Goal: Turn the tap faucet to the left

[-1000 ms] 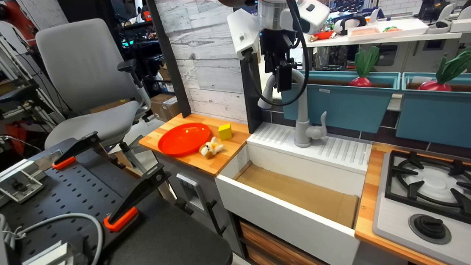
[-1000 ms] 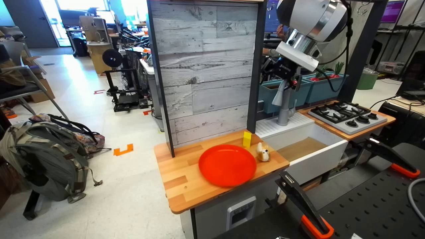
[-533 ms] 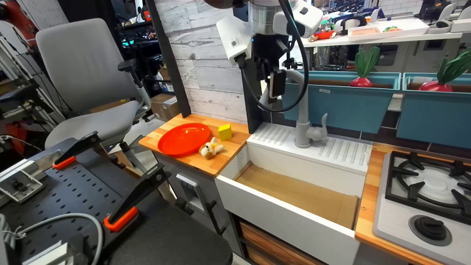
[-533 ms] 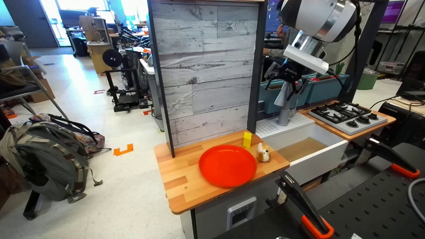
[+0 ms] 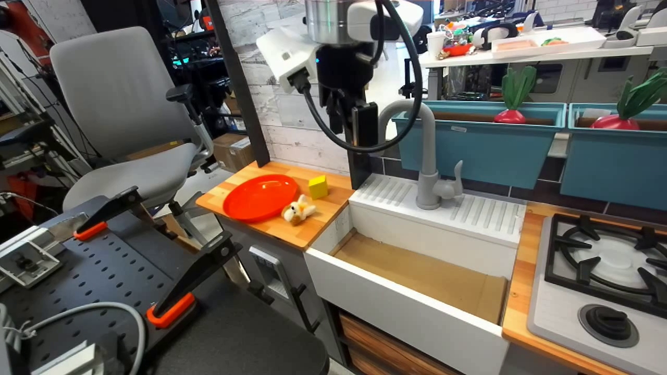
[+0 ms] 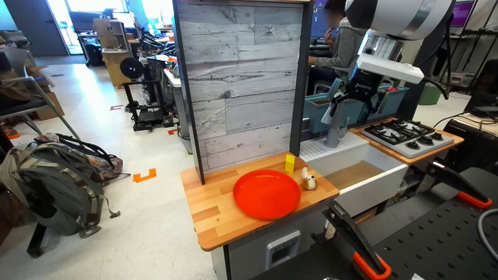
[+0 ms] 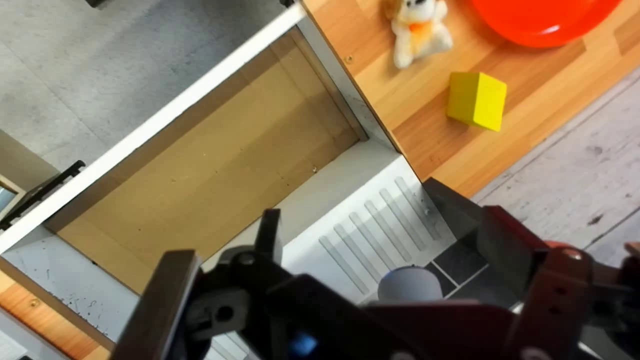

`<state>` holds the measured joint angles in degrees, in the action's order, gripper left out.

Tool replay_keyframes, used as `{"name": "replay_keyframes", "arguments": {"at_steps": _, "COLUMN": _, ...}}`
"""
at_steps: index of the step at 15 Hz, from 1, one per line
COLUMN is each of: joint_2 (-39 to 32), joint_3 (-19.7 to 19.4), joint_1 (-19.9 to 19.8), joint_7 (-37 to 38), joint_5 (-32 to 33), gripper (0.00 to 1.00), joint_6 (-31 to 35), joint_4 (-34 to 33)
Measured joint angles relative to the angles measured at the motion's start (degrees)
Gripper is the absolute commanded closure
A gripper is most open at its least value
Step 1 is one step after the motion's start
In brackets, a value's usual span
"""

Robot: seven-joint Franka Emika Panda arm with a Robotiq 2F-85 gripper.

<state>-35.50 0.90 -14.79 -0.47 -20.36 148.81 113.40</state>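
The tap faucet (image 5: 429, 146) stands upright right of centre in an exterior view, its flared base (image 5: 428, 195) on the ribbed white ledge (image 5: 482, 213) along the rear of the sink (image 5: 406, 315). The gooseneck spout (image 5: 401, 105) arches toward the left of the frame; the side lever (image 5: 458, 177) points upward to the right of the base. The gripper (image 6: 348, 112) is near the spout; in the wrist view its fingers (image 7: 160, 300) are spread wide apart. Contact with the tap faucet cannot be determined. White lettering on the gripper body is too small to read with certainty. The teal planter (image 5: 495, 151), upper right, bears a small pale tag (image 5: 459, 128), unreadable. The cardboard box (image 5: 225, 151), left of centre, carries a white label (image 5: 242, 143), likewise unreadable. The table (image 6: 214, 229), lower centre in an exterior view, supports a red plate (image 6: 266, 194), a yellow block (image 6: 289, 163) and a plush toy (image 6: 309, 182).
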Motion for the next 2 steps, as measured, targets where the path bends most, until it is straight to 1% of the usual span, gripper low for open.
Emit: {"name": "replay_keyframes", "arguments": {"at_steps": 2, "joint_2": 2.89, "joint_3": -1.24, "joint_1": 2.30, "joint_7": -0.01, "joint_5": 3.37, "gripper": 0.00, "joint_6": 0.00, "joint_4": 4.37}}
